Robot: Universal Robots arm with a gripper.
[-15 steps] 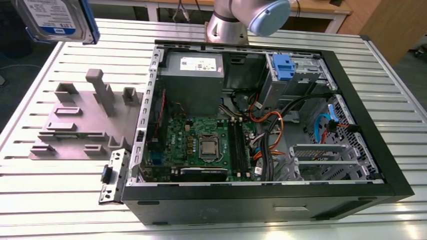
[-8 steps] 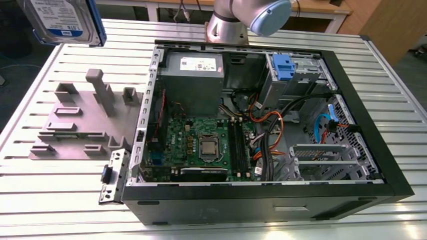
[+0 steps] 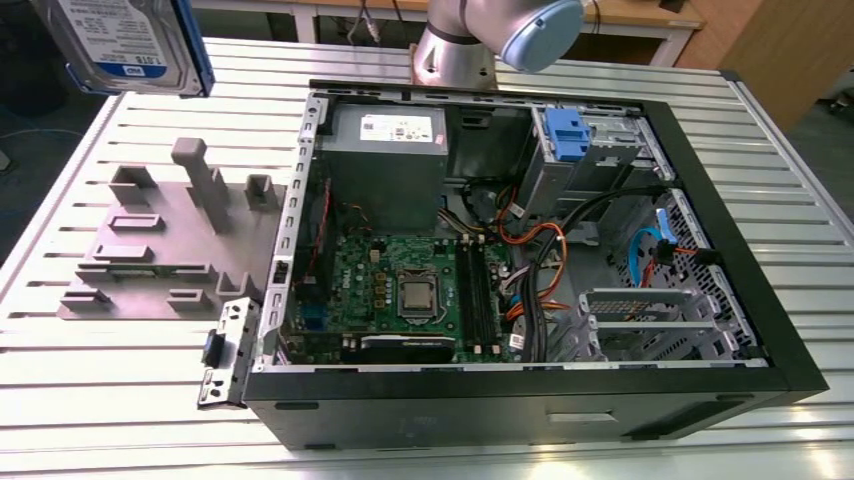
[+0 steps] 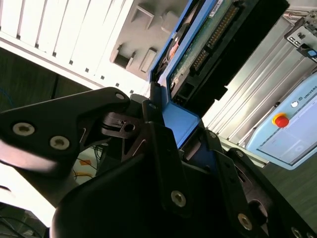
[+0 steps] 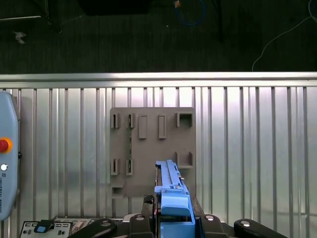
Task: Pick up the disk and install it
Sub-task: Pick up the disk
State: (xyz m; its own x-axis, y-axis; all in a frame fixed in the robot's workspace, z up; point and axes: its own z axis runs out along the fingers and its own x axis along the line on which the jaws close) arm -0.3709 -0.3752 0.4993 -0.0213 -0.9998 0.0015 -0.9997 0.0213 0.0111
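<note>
"One load on the arm. Position and grip?"

"The disk (image 3: 123, 45) hangs high above the grey fixture (image 3: 160, 240), well apart from the open computer case (image 3: 534, 415). The gripper (image 4: 181, 121) has its jaws closed tight on the blue carrier frame (image 5: 171, 191)."

"Risks? Markings?"

"Hold is on plastic at one end only. In my judgement the frame could flex and the disk tilt or slip, or snag the orange cables (image 3: 541, 238) inside the case. White-and-blue label (image 3: 114, 25) on the disk, white sticker (image 3: 398, 127) on the power supply (image 3: 387, 175). Wording not recorded."
</note>
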